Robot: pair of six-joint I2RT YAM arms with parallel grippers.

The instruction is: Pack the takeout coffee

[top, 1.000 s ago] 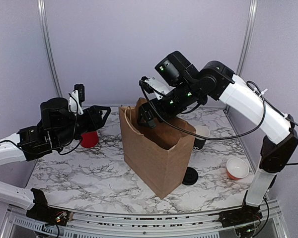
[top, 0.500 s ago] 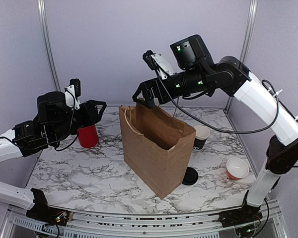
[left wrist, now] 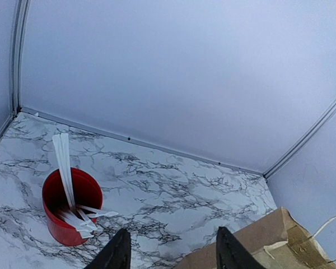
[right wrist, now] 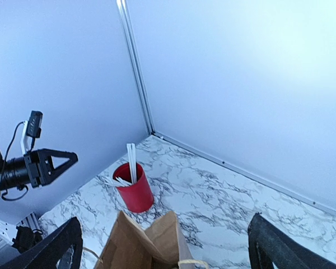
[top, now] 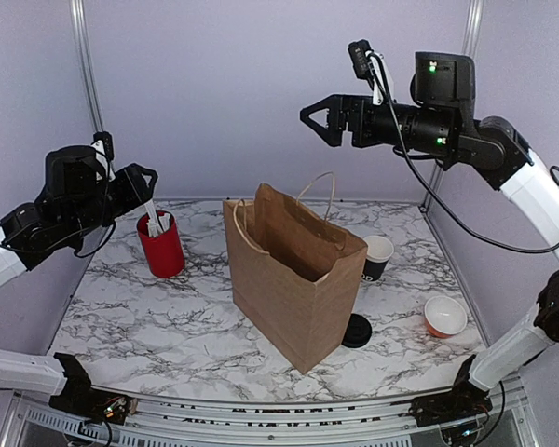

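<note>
Two empty sets: left fingers (left wrist: 116, 255) partly spread, right fingers (right wrist: 274, 246) wide apart above the paper bag (top: 293, 279).

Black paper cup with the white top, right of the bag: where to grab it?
Probably its side wall, coming from the right: the black-and-white paper cup stands upright, with the brown paper bag close on its left.

holder (top: 163, 250) red | bag (top: 293, 284) brown | table (top: 149, 326) white marble, grey veins | bowl (top: 444, 318) apparently orange | left gripper (left wrist: 172, 255) black
</note>
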